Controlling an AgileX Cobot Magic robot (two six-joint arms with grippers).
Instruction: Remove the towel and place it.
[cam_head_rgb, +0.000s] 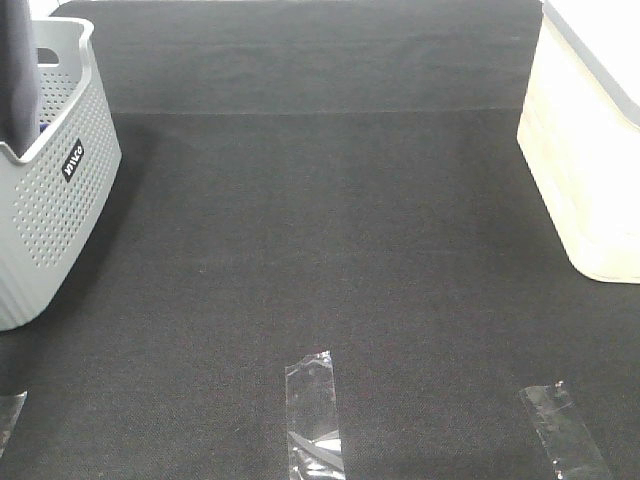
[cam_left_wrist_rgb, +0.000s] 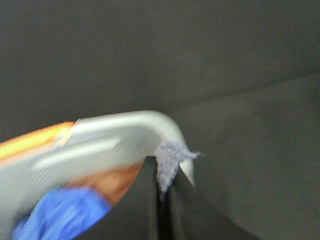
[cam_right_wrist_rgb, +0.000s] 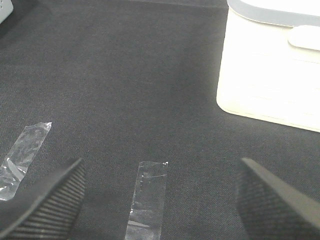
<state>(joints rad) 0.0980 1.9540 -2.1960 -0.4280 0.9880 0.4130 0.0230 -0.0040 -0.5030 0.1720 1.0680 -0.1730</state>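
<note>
Towel corner pinched, and the pull-out is only just under way!

The left claw (cam_left_wrist_rgb: 164, 171) is clamped tight on a tuft of the grey-lavender towel (cam_left_wrist_rgb: 169, 156), right above the rim of the grey basket (cam_left_wrist_rgb: 125, 122), with the blue cloth (cam_left_wrist_rgb: 60, 215) lying down inside. From the high camera, a dark strip runs up out of the basket to the frame's top edge. It could be the towel hanging or it could be the arm, and I can't call it. The right claw (cam_right_wrist_rgb: 160, 167) hovers wide apart and empty over the tabletop (cam_head_rgb: 330, 230), above the tape strips (cam_head_rgb: 315, 410), with the white box (cam_head_rgb: 590, 150) off to its side. So the grip is made; by my read, most of the lift and the whole placing remain.
</note>
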